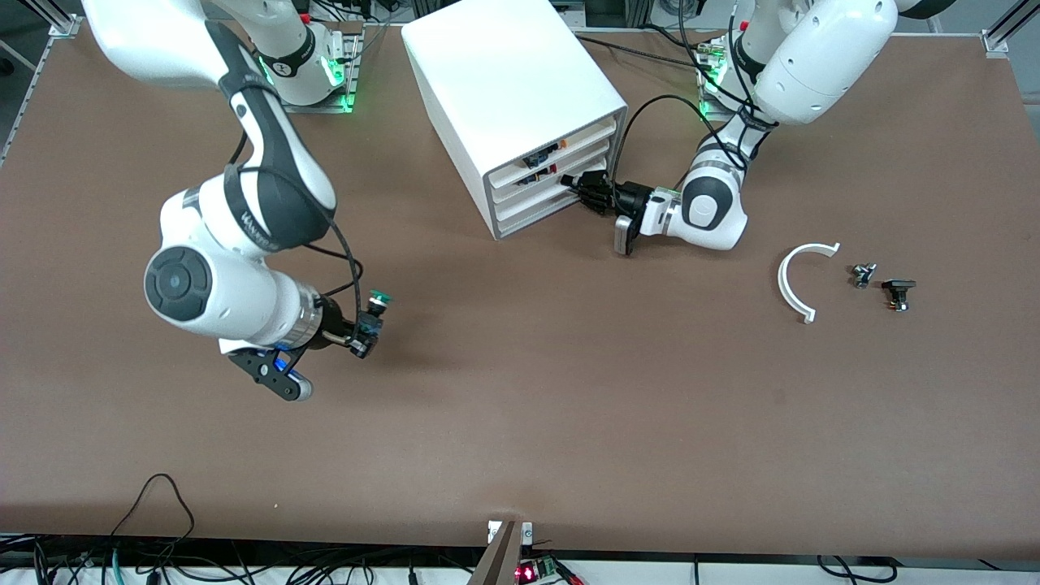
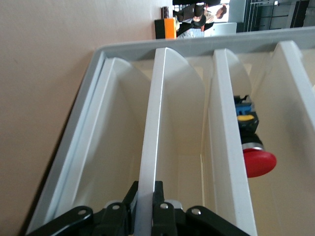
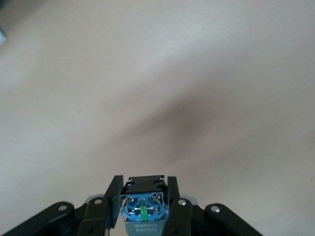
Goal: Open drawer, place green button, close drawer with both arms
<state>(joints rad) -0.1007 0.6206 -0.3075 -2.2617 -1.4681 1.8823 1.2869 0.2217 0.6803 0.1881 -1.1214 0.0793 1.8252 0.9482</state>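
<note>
Button (image 1: 372, 313) in right gripper (image 1: 363, 335) (above table (image 1: 569, 390))

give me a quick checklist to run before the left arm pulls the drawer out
1. Left end effector at the cabinet front: ok.
2. Closed on the front lip of the drawer: ok, the fingers pinch it in the left wrist view.
3. It is the third tray down: cannot tell for sure; from the front it looks level with the lower trays.
4. Button secure in the right end effector: ok, clamped on both sides, held over bare table.
5. Pull path in front of the cabinet: ok; the white curved part and small black parts lie toward the left arm's end.
6. Drawer already out: not ok, it sits flush.
</note>
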